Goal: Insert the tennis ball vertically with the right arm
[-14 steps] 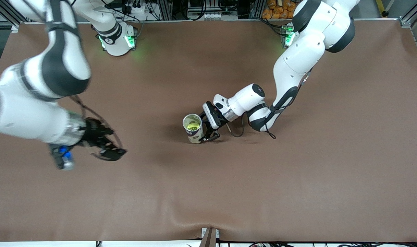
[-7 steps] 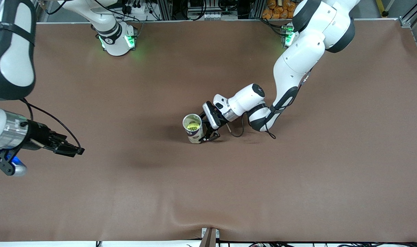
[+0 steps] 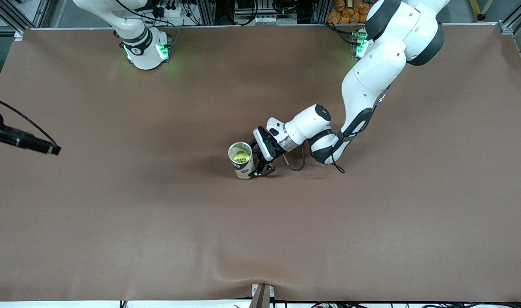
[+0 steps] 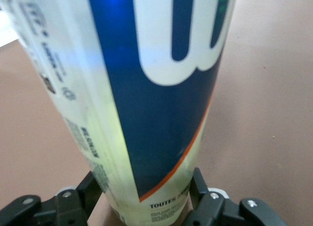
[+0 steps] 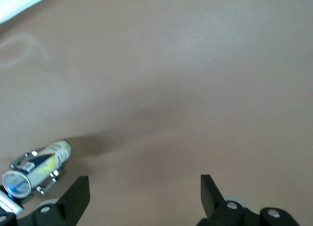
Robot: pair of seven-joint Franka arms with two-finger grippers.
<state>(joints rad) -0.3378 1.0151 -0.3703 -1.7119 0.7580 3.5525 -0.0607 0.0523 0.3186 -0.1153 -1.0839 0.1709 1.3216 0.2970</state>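
A tall can [image 3: 242,162] stands upright near the middle of the table, its mouth open upward. The yellow tennis ball [image 3: 240,157] lies inside it. My left gripper [image 3: 257,164] is low at the can's base, shut on it. The left wrist view shows the can's blue-and-white label [image 4: 161,113] filling the space between the black fingers [image 4: 199,184]. My right gripper [image 5: 144,196] is open and empty, high over bare table. It is at the left edge of the front view. Its wrist view shows the can [image 5: 41,163] small and far off.
A brown mat [image 3: 260,239] covers the whole table. Only the black gripper of the right arm [image 3: 25,141] and a cable poke in at the right arm's end of the table. Both arm bases [image 3: 147,49] stand along the table's top edge.
The right arm has swung up and away from the can, leaving the front view except for its gripper and a cable. The left arm and the can have stayed in place.
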